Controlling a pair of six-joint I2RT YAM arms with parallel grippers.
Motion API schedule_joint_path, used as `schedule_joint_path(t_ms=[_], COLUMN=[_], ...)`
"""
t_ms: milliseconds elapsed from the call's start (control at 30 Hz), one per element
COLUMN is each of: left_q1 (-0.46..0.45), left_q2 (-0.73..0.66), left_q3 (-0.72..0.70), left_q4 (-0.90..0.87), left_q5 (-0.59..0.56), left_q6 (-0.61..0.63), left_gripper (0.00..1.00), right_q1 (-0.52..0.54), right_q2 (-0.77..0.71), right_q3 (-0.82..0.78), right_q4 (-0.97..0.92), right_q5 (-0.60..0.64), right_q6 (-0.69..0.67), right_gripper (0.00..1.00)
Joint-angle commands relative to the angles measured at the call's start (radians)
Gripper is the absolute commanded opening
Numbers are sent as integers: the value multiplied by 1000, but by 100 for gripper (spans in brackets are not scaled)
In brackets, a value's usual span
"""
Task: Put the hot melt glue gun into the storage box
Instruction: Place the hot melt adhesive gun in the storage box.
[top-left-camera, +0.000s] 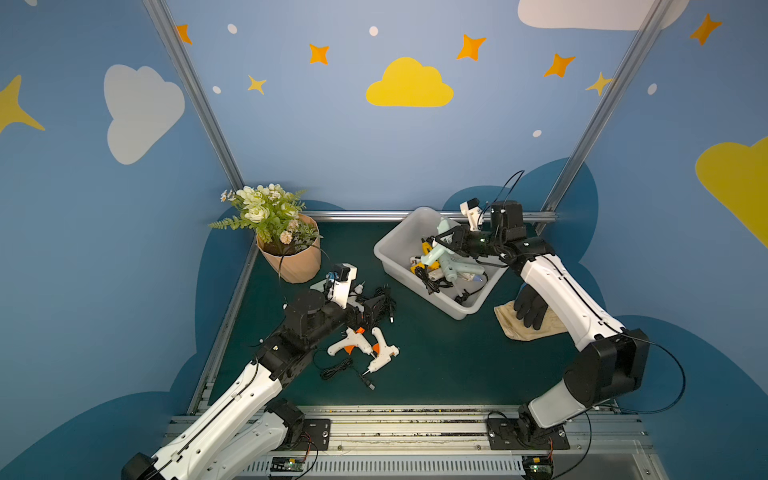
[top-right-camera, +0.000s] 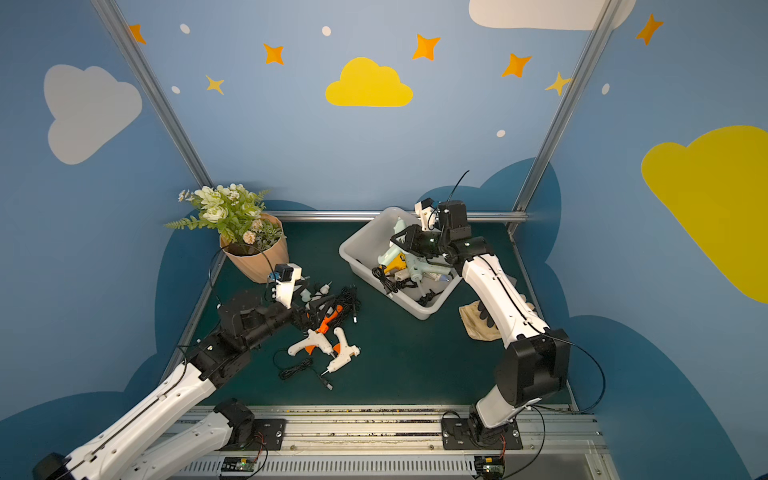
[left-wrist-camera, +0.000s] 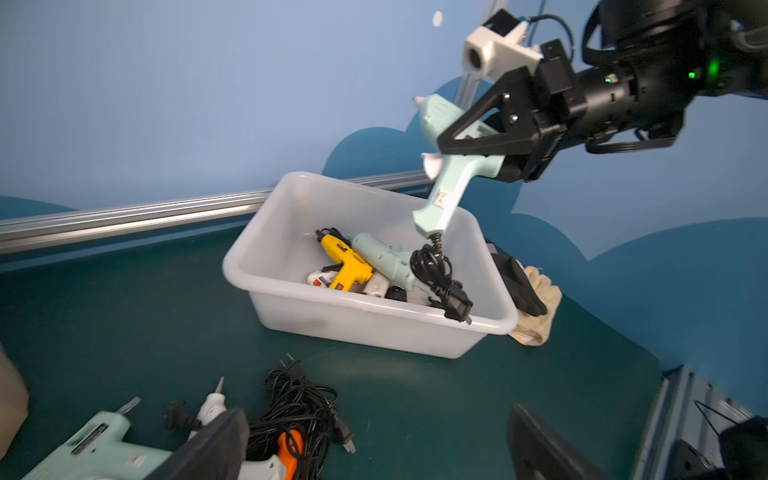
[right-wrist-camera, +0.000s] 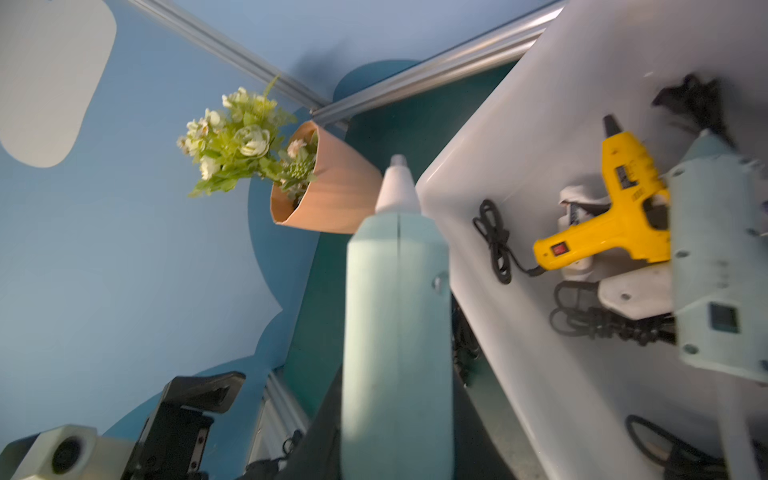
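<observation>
**Grip.** Right gripper (left-wrist-camera: 453, 139) pinched on the barrel of the mint glue gun (left-wrist-camera: 448, 187). The gun hangs handle-down above the storage box (left-wrist-camera: 332, 320), near its rim and not yet inside. Its bundled cord (left-wrist-camera: 436, 270) droops towards the box. Left gripper (left-wrist-camera: 376, 415) is spread wide over the pile of guns on the desk (top-left-camera: 436, 365), holding nothing.

**Handling (a judgement).** The shell looks hard, smooth and light. A firm squeeze across the flat-sided barrel, close to where the handle joins, should hold it without twisting. Nozzle and trigger are poor places to grip. The cord is the soft part (it can drag, swing or catch on the rim).

**Views.**
- The left wrist view alone shows the gun side-on, clear of the contents below: a yellow glue gun (left-wrist-camera: 345, 262) and a 2nd mint gun (left-wrist-camera: 382, 257).
- The right wrist view looks along the barrel (right-wrist-camera: 397, 311) to the nozzle but hides the jaws.
- Only the top views show 2 white glue guns (top-left-camera: 353, 343) lying on the desk beside the left arm.
</observation>
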Motion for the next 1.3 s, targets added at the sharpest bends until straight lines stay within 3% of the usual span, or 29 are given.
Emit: schedule_joint_path(t_ms=[0, 200, 533, 933, 1267], left_q1=[1, 6, 30, 78, 90], left_q2=[-30, -36, -7, 41, 64], left_q3=[-11, -10, 5, -15, -19], left_q4=[-45, -152, -327, -393, -403], left_q5=[-155, -293, -365, -265, -213], left_q6=[-88, -178, -296, -363, -381], left_gripper=[100, 100, 100, 100, 100], right_q1=[-7, -12, -9, 2, 37], right_q2=[4, 176, 624, 839, 949], right_q3=[56, 202, 661, 722, 791], right_q4=[95, 141, -13, -18, -142], right_q5=[162, 276, 144, -20, 7], right_q6=[-45, -94, -62, 61, 9], right_gripper=[0, 0, 0, 0, 14])
